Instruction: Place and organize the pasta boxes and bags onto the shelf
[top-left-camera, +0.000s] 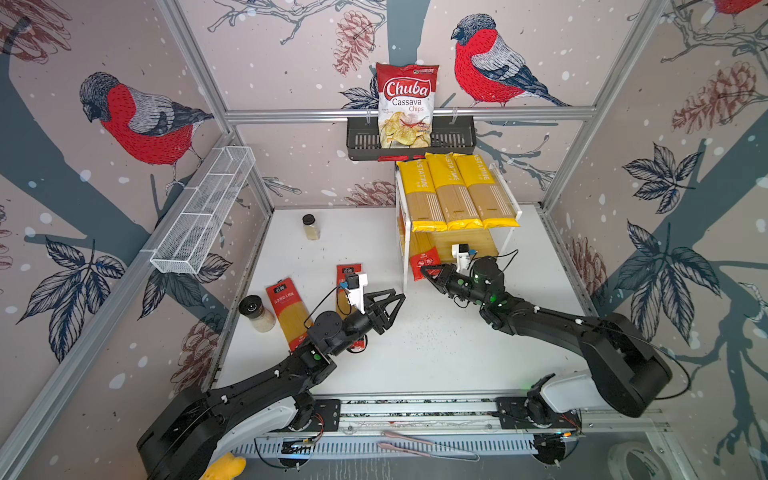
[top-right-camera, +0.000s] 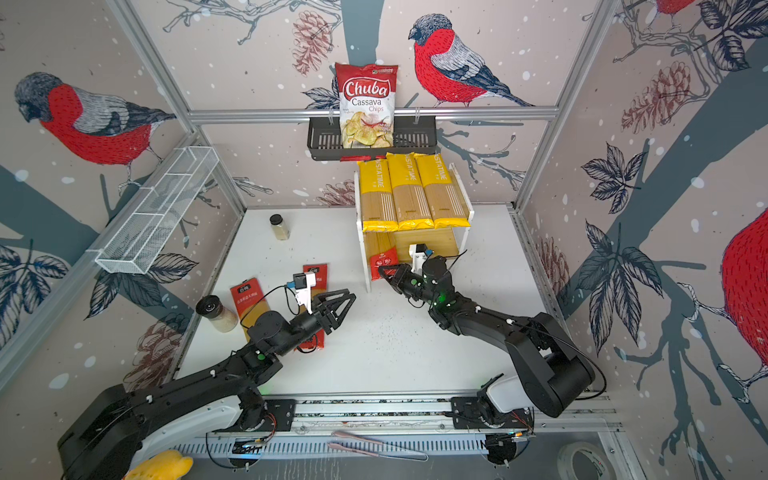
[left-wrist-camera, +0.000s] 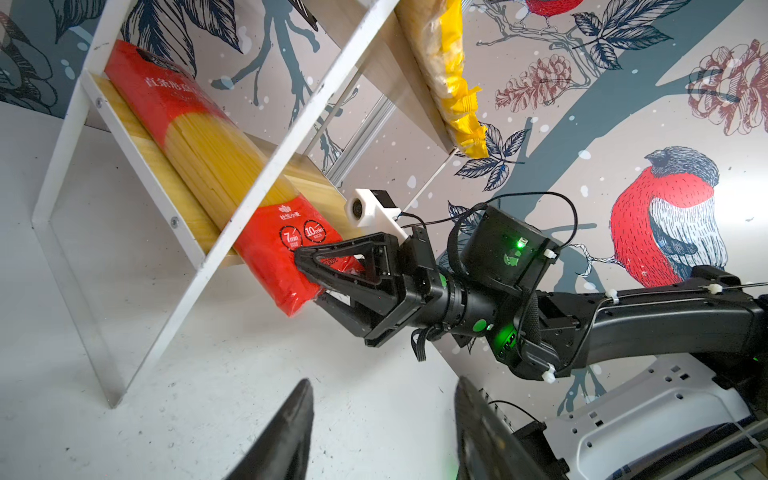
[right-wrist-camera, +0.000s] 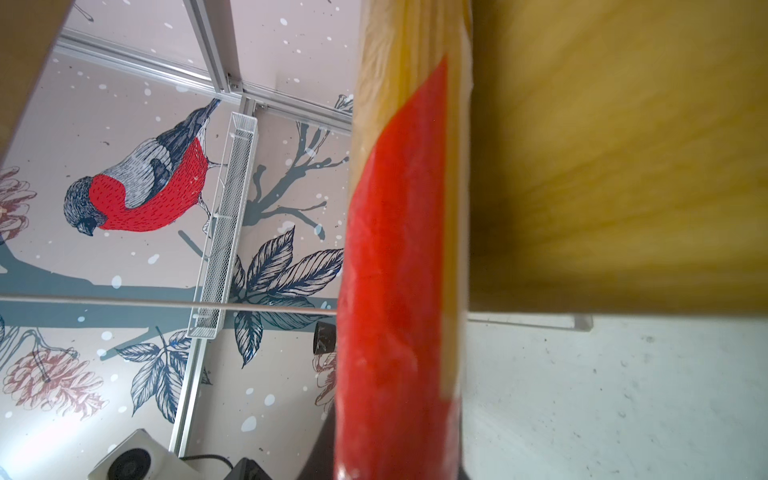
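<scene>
On the lower board of the shelf (top-left-camera: 406, 257), a red pack (left-wrist-camera: 216, 166) juts out, its end pinched in the right gripper (left-wrist-camera: 309, 278) jaws; probably light, brittle inside, slick film, best held across its width; the left gripper (top-left-camera: 392, 311) jaws gape, empty

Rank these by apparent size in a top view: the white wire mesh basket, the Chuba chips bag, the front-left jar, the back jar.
Largest to smallest, in a top view:
1. white wire mesh basket
2. Chuba chips bag
3. front jar
4. back jar
The front jar sits nearer the camera, so the order of the two jars is unsure.
</scene>
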